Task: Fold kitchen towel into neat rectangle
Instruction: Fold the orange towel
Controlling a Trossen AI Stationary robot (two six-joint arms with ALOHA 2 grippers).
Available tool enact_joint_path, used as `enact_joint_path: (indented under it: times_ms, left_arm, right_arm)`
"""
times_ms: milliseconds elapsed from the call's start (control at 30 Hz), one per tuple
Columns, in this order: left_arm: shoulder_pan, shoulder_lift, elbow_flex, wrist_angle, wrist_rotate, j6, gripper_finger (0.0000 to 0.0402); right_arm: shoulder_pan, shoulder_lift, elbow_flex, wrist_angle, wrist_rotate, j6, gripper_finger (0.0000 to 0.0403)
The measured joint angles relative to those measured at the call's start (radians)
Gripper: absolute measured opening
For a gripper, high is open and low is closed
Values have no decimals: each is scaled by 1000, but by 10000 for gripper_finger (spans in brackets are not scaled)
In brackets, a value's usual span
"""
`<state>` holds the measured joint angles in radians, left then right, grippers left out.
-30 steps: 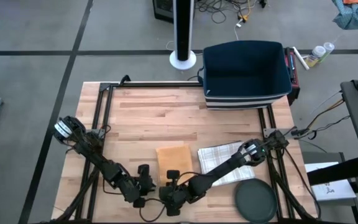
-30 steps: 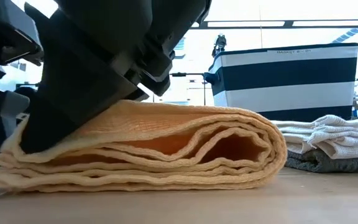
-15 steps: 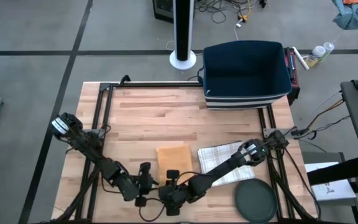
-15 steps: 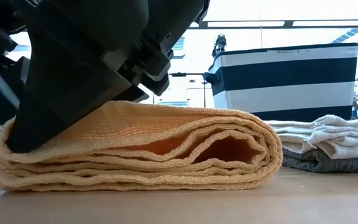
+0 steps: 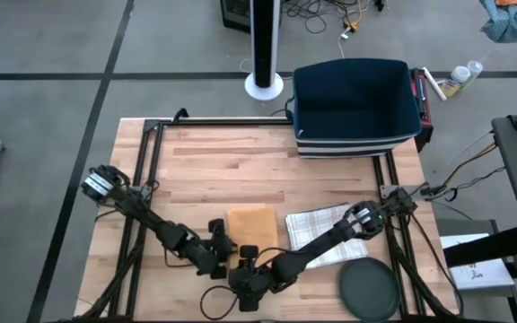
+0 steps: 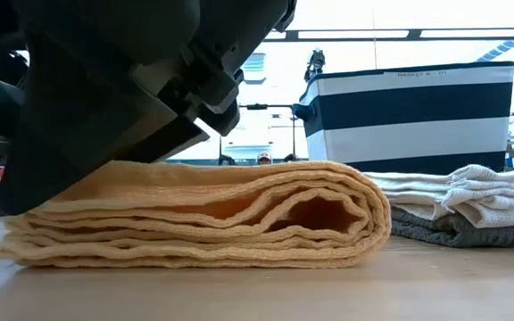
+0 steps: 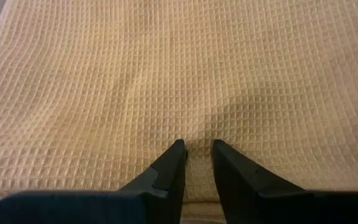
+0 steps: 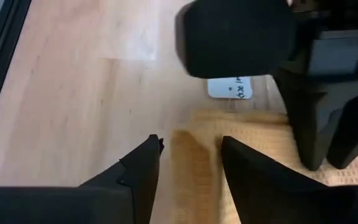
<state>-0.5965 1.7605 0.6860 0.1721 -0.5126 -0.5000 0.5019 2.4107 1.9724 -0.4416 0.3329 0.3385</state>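
The yellow waffle-weave kitchen towel (image 5: pixel 251 221) lies folded in several layers on the wooden table, its rounded fold (image 6: pixel 377 214) to the right in the low view. My left gripper (image 5: pixel 225 240) reaches in from the left to the towel's near left corner, its fingers a narrow gap apart (image 7: pixel 197 149). My right gripper (image 5: pixel 248 257) stands open at the towel's near edge; a strip of the towel's corner (image 8: pixel 192 163) shows between its fingers. My left gripper rests both fingertips (image 7: pixel 178 151) on the towel's top layer (image 7: pixel 197 134), near its near left corner. It slants down from the table's near left. The cloth shows a shallow dent beside the tips, and the towel lies flat on the table. My right gripper has one finger on either side of the towel's near corner; whether they touch the cloth I cannot tell.
A navy and white striped basket (image 5: pixel 357 108) stands at the far right. A stack of folded light and grey towels (image 6: pixel 471 209) lies right of the yellow one, with a dark round disc (image 5: pixel 369 292) near it. A white label (image 8: pixel 230 87) is stuck on the wood.
My left gripper has moved toward the table's right and a little farther, onto the yellow towel's near left corner. The folded towel has sunk flatter, and its rounded fold has drawn back slightly.
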Motion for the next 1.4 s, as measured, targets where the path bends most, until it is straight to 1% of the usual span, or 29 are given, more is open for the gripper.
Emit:
enact_joint_path:
  times_ms: [133,233,367,467,533,667,767,867,1033,1133,1200,1400]
  left_arm:
    - [0,-10,-4,-10,3,-4,75]
    - [0,-13,-5,-15,4,-5,75]
    - [0,-41,-7,-28,-1,21,75]
    - [-2,-109,-8,-52,-22,60,75]
    - [-6,-173,-8,-104,-26,63,75]
    - [-54,-295,-8,-249,-29,-3,75]
    - [-111,-330,-18,-251,-42,-59,75]
    - [-150,-293,-29,-167,-67,-96,75]
    - [-162,-122,-27,0,-70,-120,75]
    - [-158,-40,7,-24,-37,-118,75]
    - [-158,-13,27,-62,-25,-129,75]
    - [-163,-16,38,-100,-19,-155,75]
  right_arm:
    - [17,-20,34,-33,-1,-54,182]
    - [21,-62,47,-62,13,-93,186]
    - [6,-97,47,-107,57,-114,182]
    - [-18,-97,35,-139,60,-113,176]
    - [-36,-96,16,-140,53,-110,172]
    - [-70,-96,-22,-135,51,-104,167]
    - [-99,-95,-51,-73,49,-114,164]
    - [-134,-92,-91,-21,34,-116,163]
    - [-181,-73,-133,42,-51,-125,164]
    - [-195,-72,-154,62,-55,-145,161]
    - [-203,-72,-158,64,-55,-159,159]
    - [-234,-72,-155,78,-50,-183,160]
